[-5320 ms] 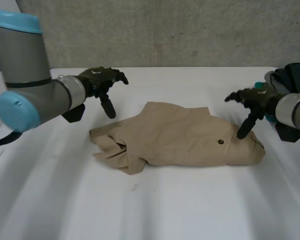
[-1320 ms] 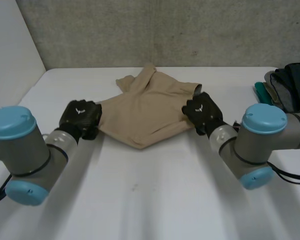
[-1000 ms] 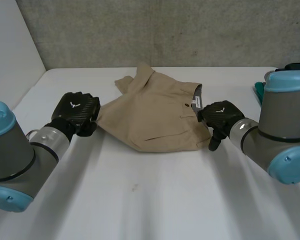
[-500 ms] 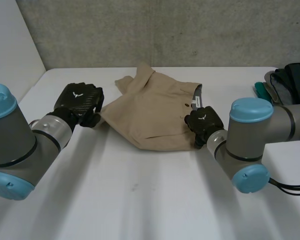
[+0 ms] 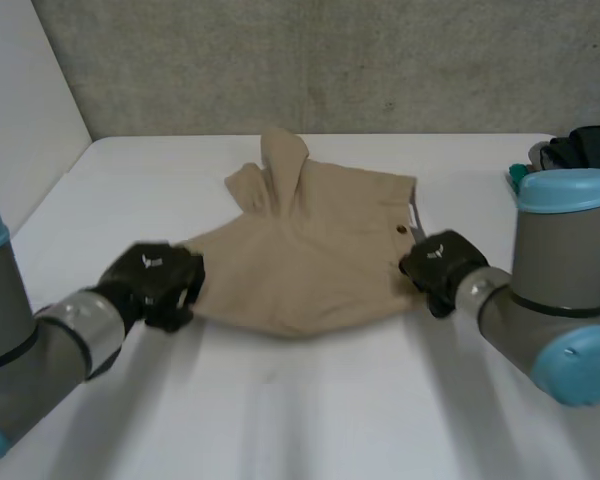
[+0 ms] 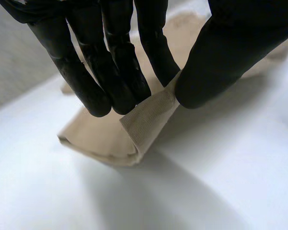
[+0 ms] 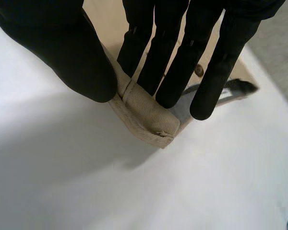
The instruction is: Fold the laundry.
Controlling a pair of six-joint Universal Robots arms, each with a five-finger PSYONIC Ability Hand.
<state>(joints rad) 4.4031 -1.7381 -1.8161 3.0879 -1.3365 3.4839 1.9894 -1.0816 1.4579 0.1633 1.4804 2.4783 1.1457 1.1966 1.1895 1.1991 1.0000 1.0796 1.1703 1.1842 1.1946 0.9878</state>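
Tan shorts (image 5: 310, 260) lie spread on the white table (image 5: 310, 410), one leg bunched up at the far side. My left hand (image 5: 152, 283) is at the shorts' left corner. In the left wrist view its fingers (image 6: 115, 62) and thumb pinch a folded edge of the tan shorts (image 6: 144, 120). My right hand (image 5: 438, 264) is at the right edge by the waistband and its button. In the right wrist view its thumb (image 7: 62, 52) and fingers pinch the thick waistband of the tan shorts (image 7: 149, 120).
A pile of dark and teal clothes (image 5: 570, 150) sits at the table's far right. A grey concrete wall (image 5: 310, 60) runs behind the table. Bare white tabletop stretches in front of the shorts.
My right hand has shut on the waistband edge. Both hands have drawn the shorts toward me and spread them wider. The left hand kept its pinch throughout.
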